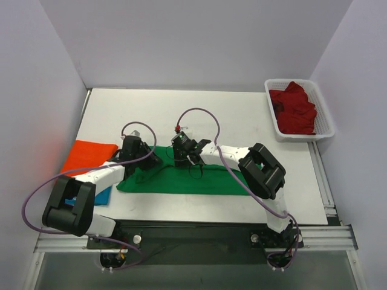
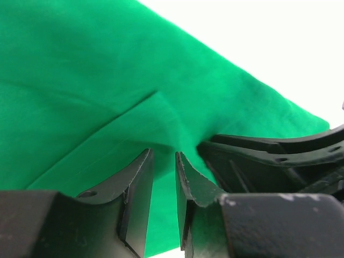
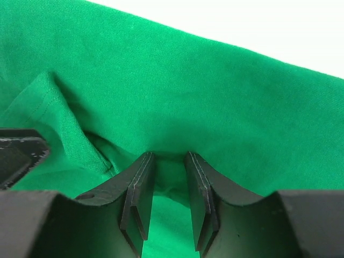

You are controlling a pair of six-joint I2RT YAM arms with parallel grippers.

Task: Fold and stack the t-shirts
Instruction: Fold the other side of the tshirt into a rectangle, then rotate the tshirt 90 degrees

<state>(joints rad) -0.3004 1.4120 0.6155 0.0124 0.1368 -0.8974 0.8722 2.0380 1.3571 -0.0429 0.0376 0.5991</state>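
The bright green t-shirt [image 1: 187,181] lies as a long folded band across the near middle of the table. My left gripper [image 1: 145,158] sits at its far left edge and my right gripper [image 1: 184,158] at its far edge near the middle, close together. In the left wrist view the left gripper [image 2: 164,156] has its jaws nearly together on a raised ridge of green cloth [image 2: 107,70]. In the right wrist view the right gripper [image 3: 169,157] has its jaws slightly apart at the green cloth [image 3: 215,80]. The orange t-shirt [image 1: 89,154] lies folded at the left, with the blue t-shirt [image 1: 103,194] just below it.
The dark red t-shirt [image 1: 294,109] lies crumpled in the white mesh basket [image 1: 302,137] at the back right. White walls close in the table on three sides. The right arm's black gripper body [image 2: 279,156] shows beside my left fingers.
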